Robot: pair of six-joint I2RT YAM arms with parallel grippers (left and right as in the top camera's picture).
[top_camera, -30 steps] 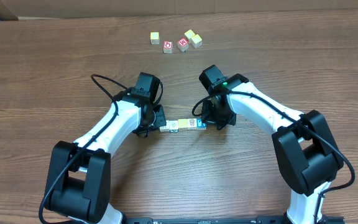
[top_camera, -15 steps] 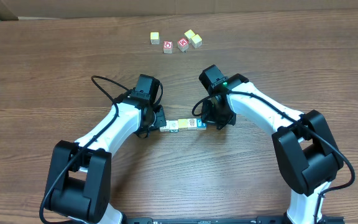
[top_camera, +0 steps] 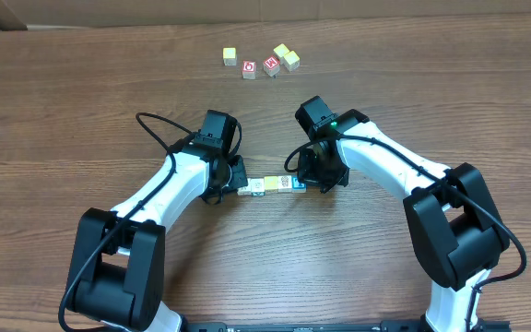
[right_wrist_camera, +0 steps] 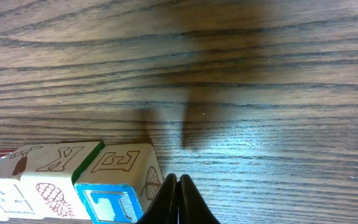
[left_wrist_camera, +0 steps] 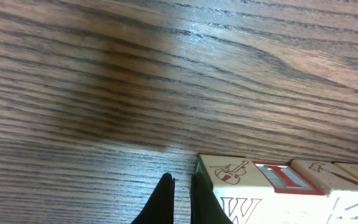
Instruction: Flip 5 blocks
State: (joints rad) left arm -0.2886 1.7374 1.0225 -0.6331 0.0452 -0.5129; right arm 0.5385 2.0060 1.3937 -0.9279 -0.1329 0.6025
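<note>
My left gripper (left_wrist_camera: 180, 185) and right gripper (right_wrist_camera: 178, 183) are pressed shut, bracketing the blocks (top_camera: 270, 184): light, stiff, slick wood, so I'd squeeze the row's ends evenly.

Overhead view over the last second: no displacement is discernible in the row of blocks (top_camera: 270, 184), nor in the left gripper (left_wrist_camera: 182, 186) and right gripper (right_wrist_camera: 178, 186) flanking its two ends; any motion in this interval falls below what the view resolves
</note>
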